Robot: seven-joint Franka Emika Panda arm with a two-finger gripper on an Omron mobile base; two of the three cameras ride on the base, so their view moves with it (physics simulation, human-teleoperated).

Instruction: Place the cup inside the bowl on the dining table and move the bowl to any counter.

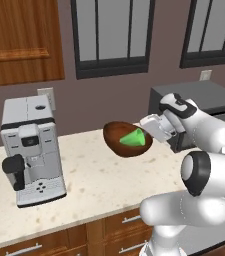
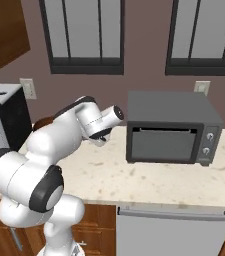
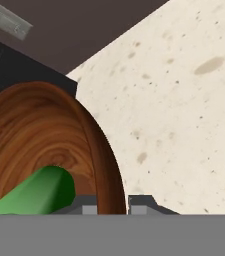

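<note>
above the counter [image 1: 99,185] the bowl [image 1: 118,136] is held tilted. its rim is pinched by the closed gripper [image 3: 113,204]. the cup [image 1: 133,138] is carried inside

The white arm [image 2: 39,165] rises from the near left and bends over the worktop [image 2: 149,177], its wrist reaching right toward the far wall. Behind its upper link a sliver of the dark brown bowl [image 2: 43,122] peeks out; the arm hides the rest. A black toaster oven [image 2: 171,127] stands on the worktop to the right, door shut. At the far left is the side of a white coffee machine [image 2: 1,122]. Two dark-framed windows [image 2: 84,35] sit in the wall above.
</note>
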